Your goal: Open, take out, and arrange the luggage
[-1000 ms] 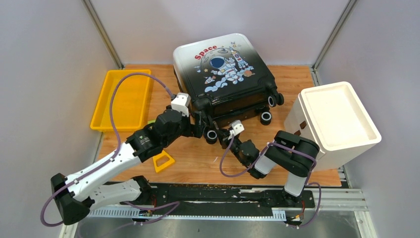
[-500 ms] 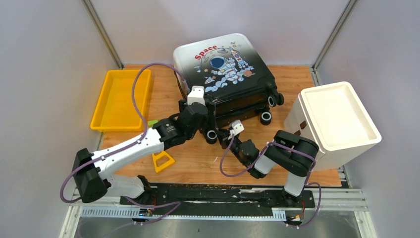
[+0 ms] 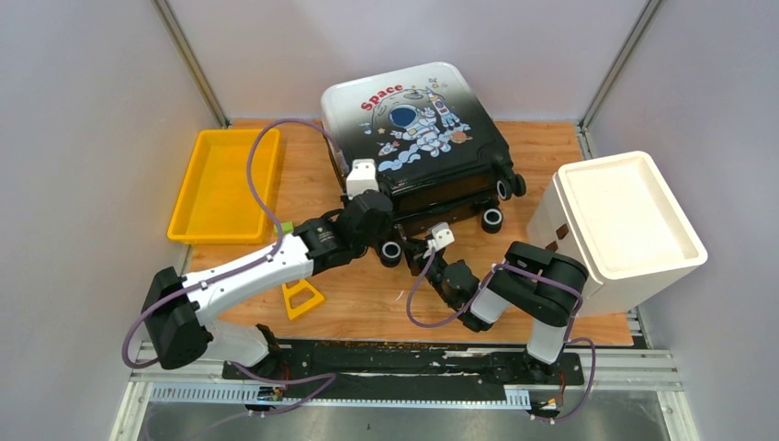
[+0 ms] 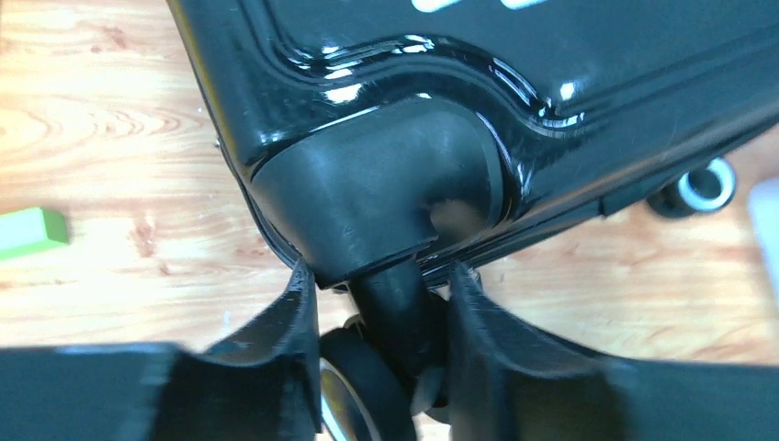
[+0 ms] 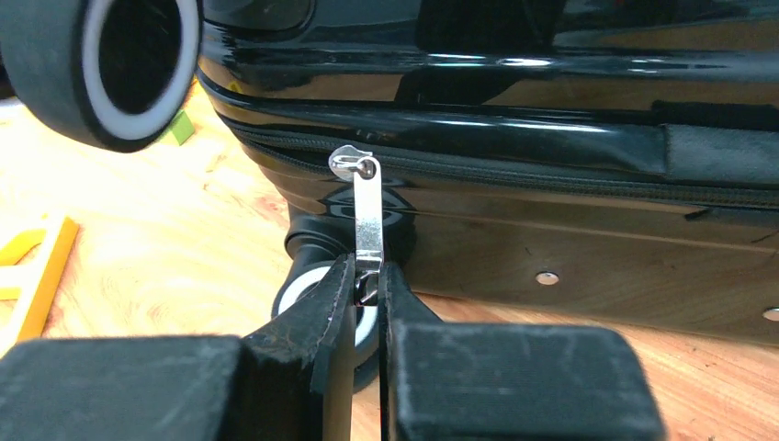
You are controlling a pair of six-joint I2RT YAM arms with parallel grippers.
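The luggage (image 3: 413, 119) lies flat at the back of the table, astronaut print up, wheels toward me. My left gripper (image 3: 380, 241) is at its near-left corner. In the left wrist view my left gripper (image 4: 381, 276) is closing round the stem of the black wheel (image 4: 363, 395) under the luggage (image 4: 386, 110), a finger on each side. My right gripper (image 3: 424, 246) sits at the front edge. In the right wrist view my right gripper (image 5: 367, 271) is shut on the silver zipper pull (image 5: 368, 216) hanging from the zip line of the luggage (image 5: 551, 92).
A yellow tray (image 3: 220, 184) stands at the left and a white bin (image 3: 625, 216) at the right. A yellow triangular piece (image 3: 301, 299) lies near the left arm. A small green block (image 4: 28, 231) rests on the wood left of the luggage.
My left arm reached forward and to the right onto the luggage's near-left wheel, and its jaws are closing from wide open round its stem. The right arm stayed on the zipper pull.
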